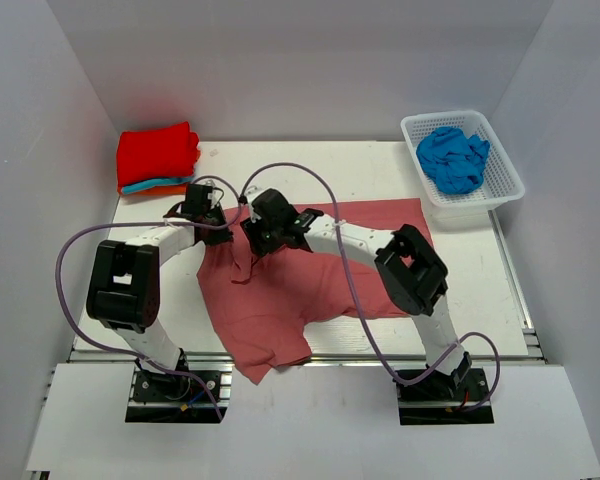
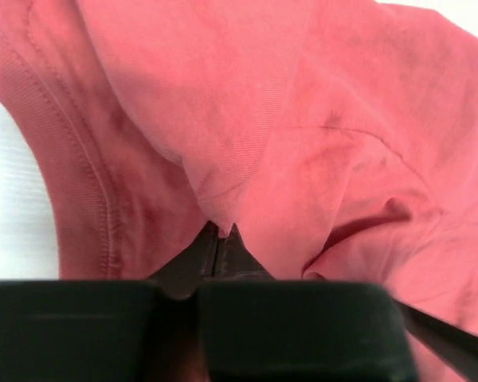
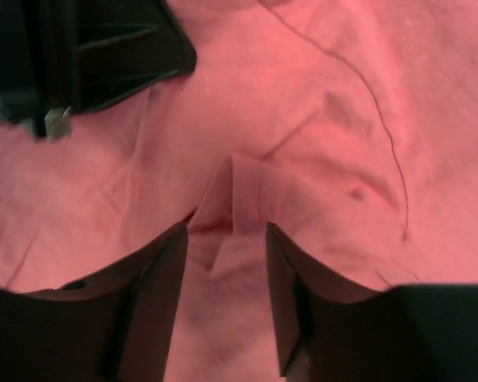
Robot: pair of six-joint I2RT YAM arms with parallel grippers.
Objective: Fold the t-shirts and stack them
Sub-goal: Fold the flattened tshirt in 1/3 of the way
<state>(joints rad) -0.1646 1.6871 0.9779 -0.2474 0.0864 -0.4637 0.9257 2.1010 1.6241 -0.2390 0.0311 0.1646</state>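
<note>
A dusty rose-red t-shirt [image 1: 280, 300] lies spread and rumpled across the middle of the table, its lower part hanging over the near edge. My left gripper [image 1: 212, 214] is at the shirt's far left corner. In the left wrist view it [image 2: 220, 231] is shut, pinching a fold of the rose cloth [image 2: 303, 119] at its tips. My right gripper [image 1: 252, 238] sits just right of it. In the right wrist view it [image 3: 227, 231] stands open, its fingers [image 3: 163, 263] straddling a raised ridge of the shirt [image 3: 342, 95].
Folded shirts, bright red on top of turquoise and orange, are stacked [image 1: 158, 155] at the back left. A white lattice basket [image 1: 510, 185] at the back right holds a crumpled bright blue shirt [image 1: 452, 158]. The two grippers are very close together; the left one's body [image 3: 88, 56] shows in the right wrist view.
</note>
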